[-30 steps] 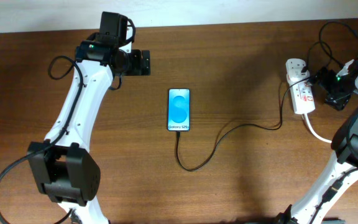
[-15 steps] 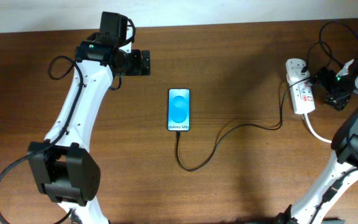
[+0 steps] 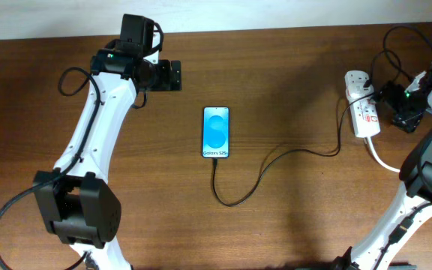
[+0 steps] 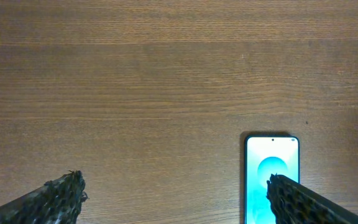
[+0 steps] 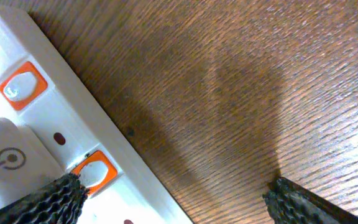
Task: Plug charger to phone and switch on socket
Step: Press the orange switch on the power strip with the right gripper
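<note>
Both spread wide, empty: left gripper [image 4: 173, 186] nr far edge, right gripper [image 5: 173, 186] over power strip [image 3: 362, 112] by far-right corner. Galaxy phone [image 3: 216, 132] centred, charger cable [image 3: 261, 176] at its near end.

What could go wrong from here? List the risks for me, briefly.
1. The right gripper is open, with one finger over the power strip beside an orange switch. A press may miss the switch or shove the unheld strip.
2. A shoved strip could tug the charger cable at the phone.
3. The open left gripper is high above the table but could nudge the phone if lowered.
</note>
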